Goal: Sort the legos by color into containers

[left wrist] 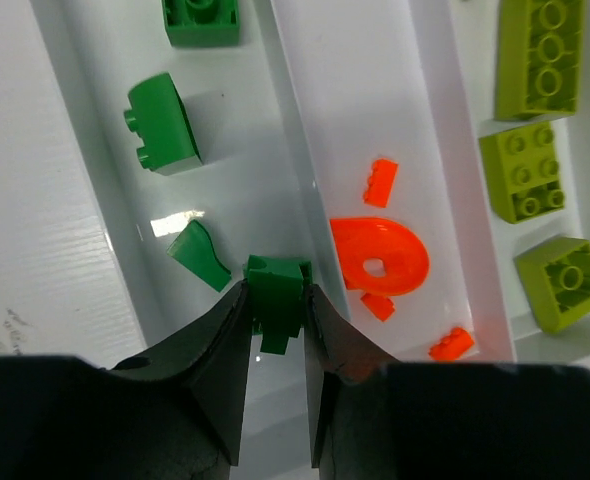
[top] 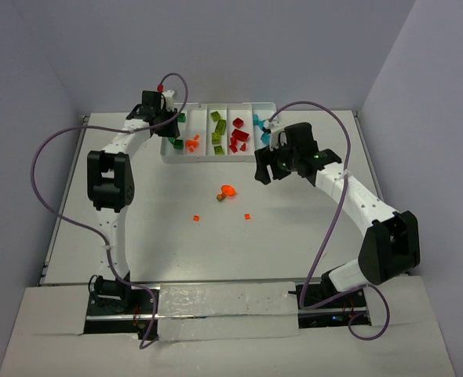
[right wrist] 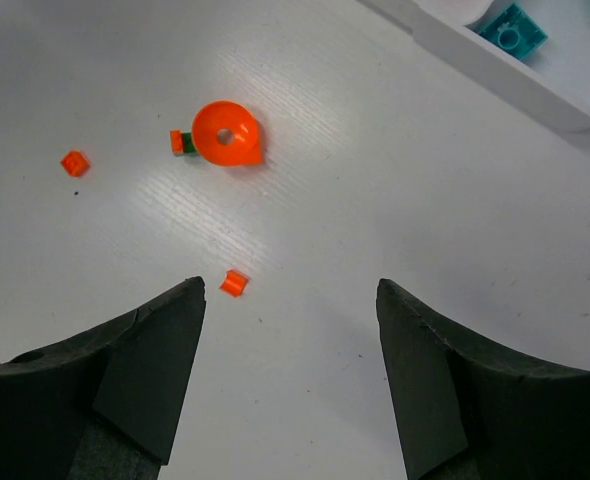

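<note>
My left gripper (left wrist: 275, 293) is shut on a small dark green lego (left wrist: 277, 280) and hangs over the leftmost compartment (left wrist: 225, 150) of the white tray (top: 216, 159). Three other dark green legos (left wrist: 162, 122) lie in that compartment. Beside it are orange bits (left wrist: 379, 258), then lime bricks (left wrist: 522, 172), red bricks (top: 238, 137) and teal ones (top: 259, 123). My right gripper (right wrist: 290, 290) is open and empty above the table in front of the tray. Below it lie an orange round piece (right wrist: 225, 133) with a small stack beside it and two tiny orange bits (right wrist: 233, 284).
The loose orange pieces (top: 227, 190) sit mid-table between the two arms. The tray's near right corner (right wrist: 535, 95) lies just beyond the right gripper. Purple cables (top: 51, 149) loop beside each arm. Grey walls close in the table on three sides.
</note>
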